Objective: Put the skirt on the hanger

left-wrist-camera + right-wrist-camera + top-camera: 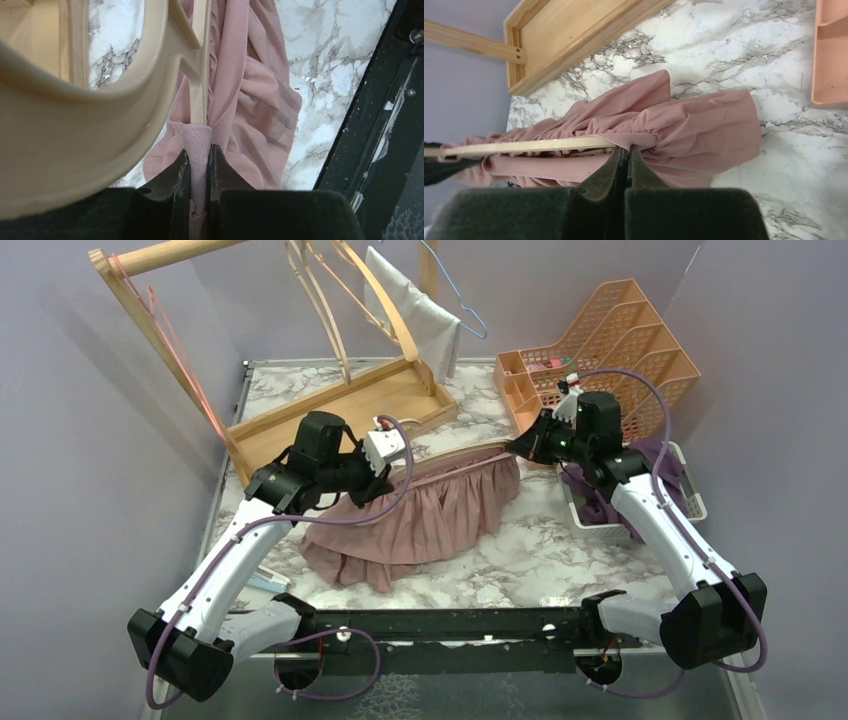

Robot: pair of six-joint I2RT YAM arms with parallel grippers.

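Observation:
A dusty-pink pleated skirt [420, 515] hangs between my two grippers over the marble table, its hem resting on the table. A cream hanger [470, 452] runs along its waistband; in the left wrist view the hanger's curved shoulder arm fills the left side. My left gripper [372, 480] is shut on the left end of the waistband [199, 145]. My right gripper [522, 445] is shut on the right end of the waistband [634, 137], beside the hanger bar [524, 146].
A wooden rack with a tray base [330, 415] stands at the back left, with wooden hangers and a white cloth [415, 310]. An orange file organiser [610, 350] stands at the back right, beside a white basket holding purple cloth [690, 505].

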